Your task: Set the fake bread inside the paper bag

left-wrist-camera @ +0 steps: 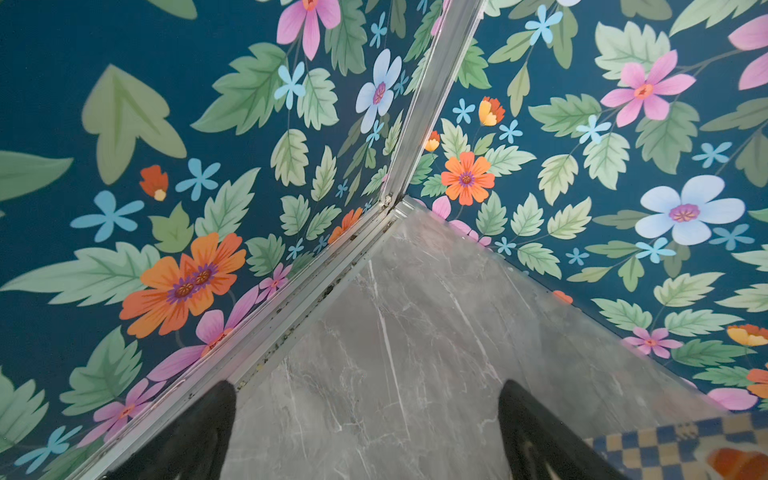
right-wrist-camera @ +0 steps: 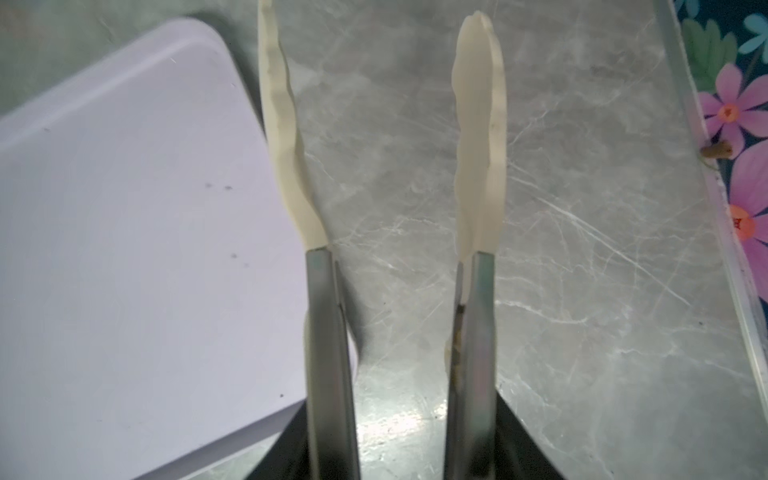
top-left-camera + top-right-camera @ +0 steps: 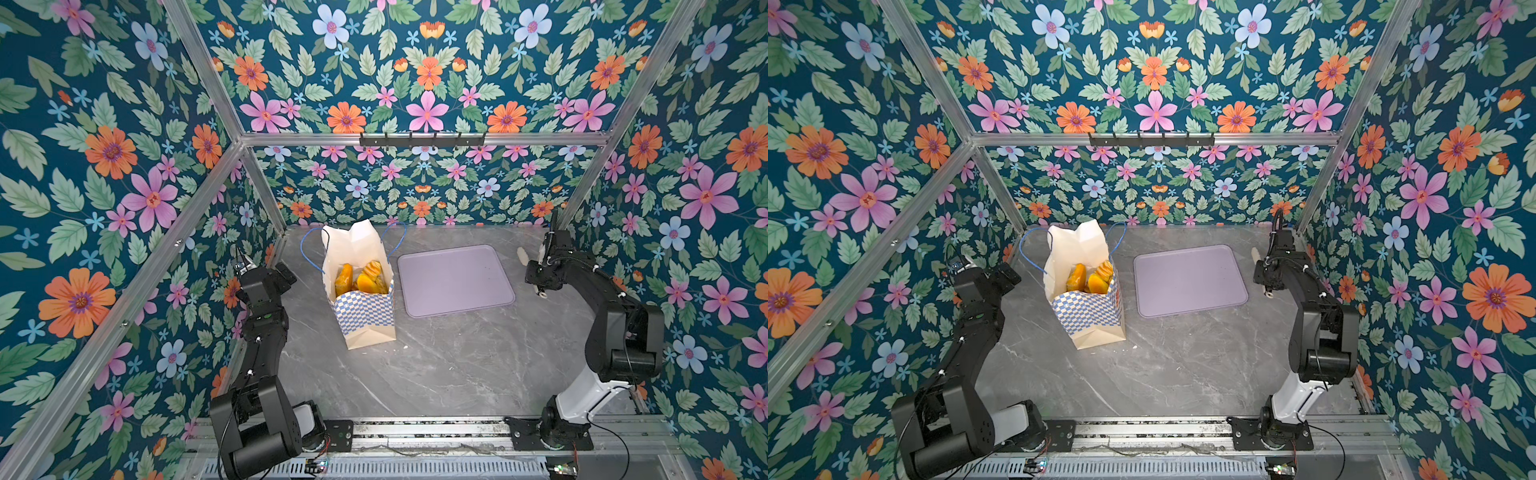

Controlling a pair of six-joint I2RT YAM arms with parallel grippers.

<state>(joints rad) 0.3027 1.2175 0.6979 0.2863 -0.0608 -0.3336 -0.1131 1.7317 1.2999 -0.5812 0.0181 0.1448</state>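
The paper bag stands upright at the back left of the table, its mouth open. Several pieces of fake bread lie inside it, golden-yellow. My left gripper hovers open and empty just left of the bag, facing the back left corner; a corner of the bag shows beside it. My right gripper is shut on metal tongs with cream tips, right of the tray. The tongs' arms stand apart with nothing between them.
A flat lilac tray with nothing on it lies right of the bag. Floral walls with aluminium rails close in the grey marble table on three sides. A hook rail hangs on the back wall.
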